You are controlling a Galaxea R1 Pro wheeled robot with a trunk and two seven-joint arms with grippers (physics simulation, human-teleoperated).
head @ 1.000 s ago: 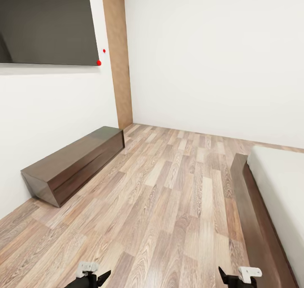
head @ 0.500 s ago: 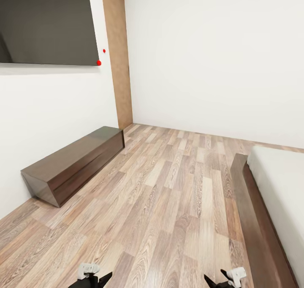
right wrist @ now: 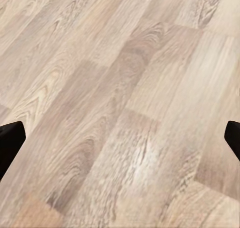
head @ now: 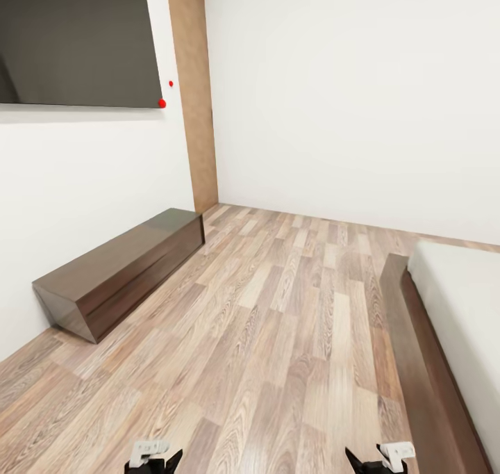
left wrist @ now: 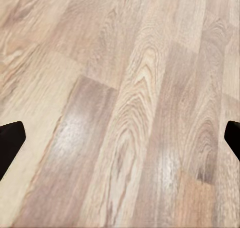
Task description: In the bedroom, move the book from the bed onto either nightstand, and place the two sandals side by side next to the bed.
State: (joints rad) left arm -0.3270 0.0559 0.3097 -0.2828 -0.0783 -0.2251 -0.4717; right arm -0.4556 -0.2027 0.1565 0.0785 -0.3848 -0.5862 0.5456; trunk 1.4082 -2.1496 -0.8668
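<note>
Our right gripper (head: pixel 380 458) has swung slightly sideways since a second ago, both grippers' jaws wide apart over bare floor (head: pixel 292 335), so we're merely beside the bed (head: pixel 455 300), nothing grasped.

Plain white walls (head: pixel 347 99) meet in a corner at about 12 o'clock; a brown wood-plank floor (head: pixel 278 335) spreads below them, its grain glossy under even, soft light; at 9 o'clock a long dark low cabinet (head: pixel 118 272) stands against the left wall; above it, toward 10 o'clock, hangs a large dark flat panel (head: pixel 76 39), possibly a television, with two small red dots (head: pixel 162 103) at its lower corner; a tall tan wooden door (head: pixel 194 92) stands beside the corner.
</note>
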